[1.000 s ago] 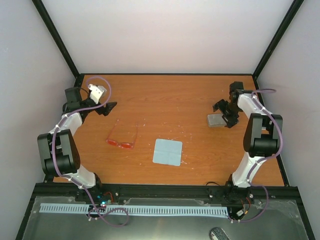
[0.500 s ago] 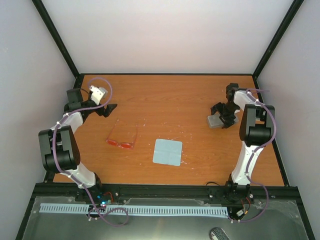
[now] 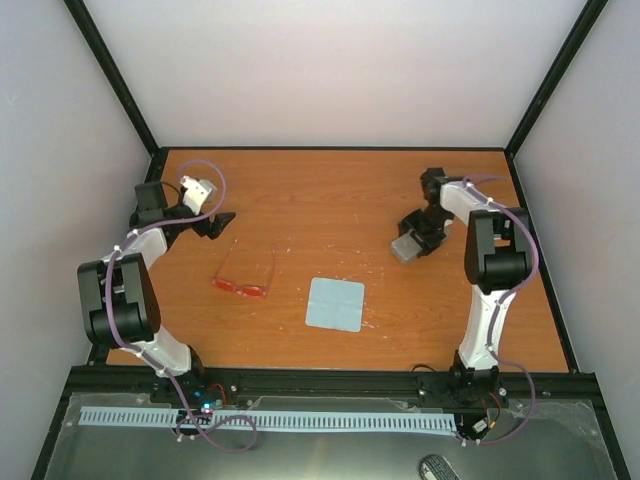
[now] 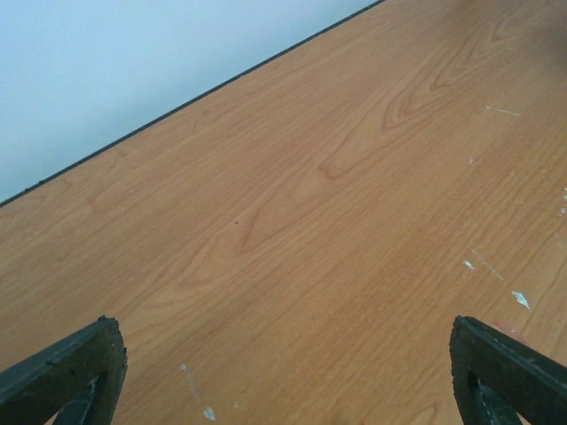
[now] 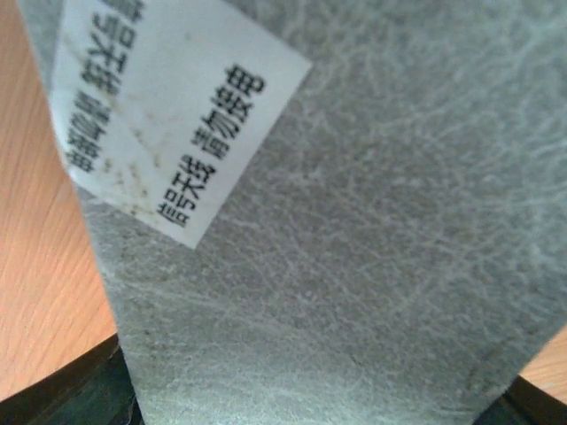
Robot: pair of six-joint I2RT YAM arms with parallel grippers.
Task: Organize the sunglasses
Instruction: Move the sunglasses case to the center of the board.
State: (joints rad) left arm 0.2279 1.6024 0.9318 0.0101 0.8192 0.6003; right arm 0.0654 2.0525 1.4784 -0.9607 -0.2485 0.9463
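Counts: 1 pair of sunglasses [image 3: 245, 280], 1 light blue cloth [image 3: 335, 304], 1 grey case [image 3: 405, 247], 2 arms on the wooden table [image 3: 330, 190].

Delta vs 0.5 s ago:
- right gripper [image 3: 418, 232] and the case shifted together toward 9 o'clock, so they now sit closer to table centre
- right arm's elbow swung the same way
- left gripper [image 3: 222, 220] roughly the same spot, slight change at most
- sunglasses and cloth unmoved

Sunglasses:
- thin red-orange frame, reddish see-through lenses, slim temples
- lying on the table at about 8 o'clock from table centre
- lens front on the 6 o'clock side, both temples unfolded and running toward 12 o'clock
- nothing touching them
- cloth sits at their 3 o'clock, apart
- left gripper is near, at their 11 o'clock, no contact

Claws:
- left gripper [image 4: 283, 354]: fingers spread wide, only bare wood between them in the left wrist view
- right gripper: clamped on the case. Right wrist view is filled by the case's grey textured surface [image 5: 354, 221], dark fingers [image 5: 97, 390] showing at both bottom corners

Case is at about 3 o'clock from table centre and at 1 o'clock of the cloth, well apart from the sunglasses. It carries a white label [image 5: 168, 115] with black printed characters. Open or shut, can't tell from these views.
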